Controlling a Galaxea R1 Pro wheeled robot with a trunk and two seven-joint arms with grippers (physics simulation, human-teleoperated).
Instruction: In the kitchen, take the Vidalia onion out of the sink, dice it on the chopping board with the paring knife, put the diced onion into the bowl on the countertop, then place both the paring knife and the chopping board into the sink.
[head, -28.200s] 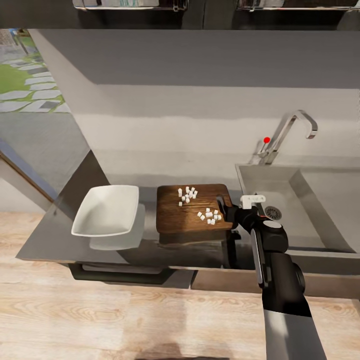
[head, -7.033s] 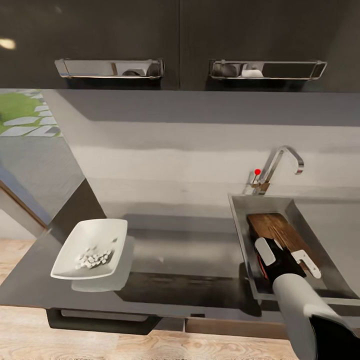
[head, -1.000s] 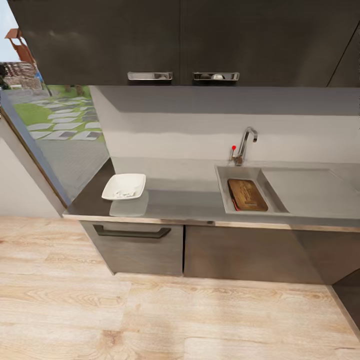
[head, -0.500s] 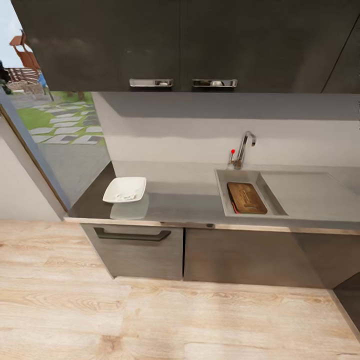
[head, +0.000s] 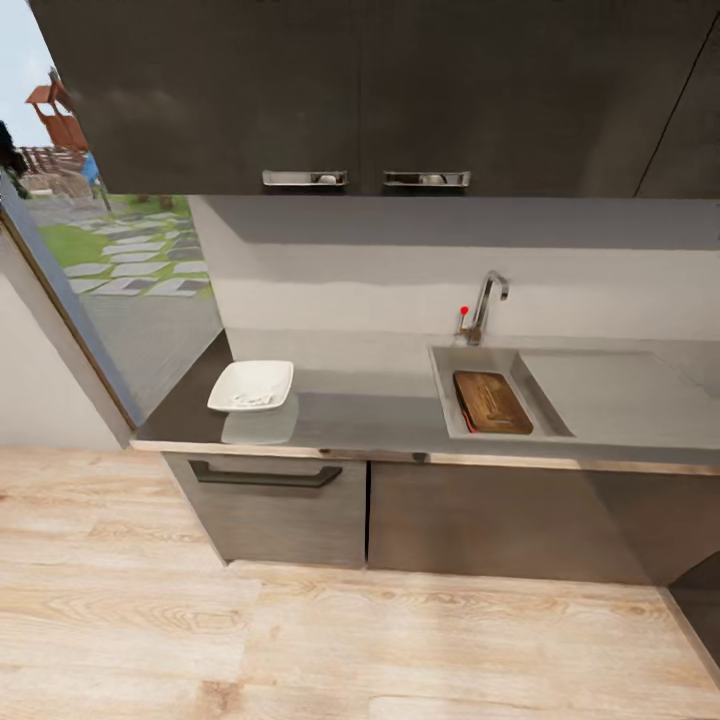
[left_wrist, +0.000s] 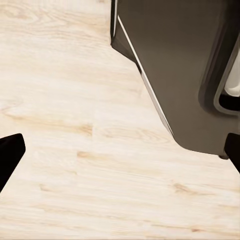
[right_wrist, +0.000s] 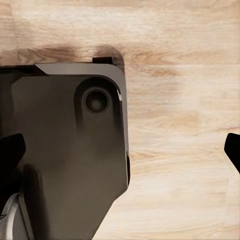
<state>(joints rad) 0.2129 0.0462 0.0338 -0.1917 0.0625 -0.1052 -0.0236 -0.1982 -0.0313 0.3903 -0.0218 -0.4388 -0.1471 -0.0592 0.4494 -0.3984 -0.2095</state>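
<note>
**Inspector:** Seen from the head camera, the countertop (head: 380, 410) runs grey and bare across the middle, over dark grey cabinets (head: 270, 500) with 1 long handle on the left-hand front. Where do the task items stand?

**Assistant:** The sink (head: 445, 400) is set into the counter at the right, the chrome tap (head: 487, 300) with its red-tipped lever behind it. The chopping board (head: 492, 402) lies inside the basin, slightly skewed, taking up most of the floor. A thin red sliver shows along the board's left edge – probably the paring knife (head: 463, 412), too small to confirm.

**Inspector:** And the bowl?

**Assistant:** The white square bowl (head: 251, 386) sits on the countertop near its left end, well apart from the sink. Small pale bits lie inside it – the diced Vidalia onion (head: 252, 399), individual chunks not distinguishable.

**Inspector:** Grippers?

**Assistant:** Left gripper (left_wrist: 120, 160): in its wrist view the 2 dark fingertips (left_wrist: 10, 155) sit at opposite edges, spread wide, nothing between them; pale wooden floor (left_wrist: 75, 125) and the robot's dark base (left_wrist: 190, 65) lie below. Right gripper (right_wrist: 125, 147): likewise spread wide and holding nothing, over the same floor and base.

**Inspector:** Surroundings?

**Assistant:** Dark wall cupboards (head: 360, 90) hang above, with 2 metal handles; a window (head: 100, 260) at the left shows grass and paving stones.
</note>
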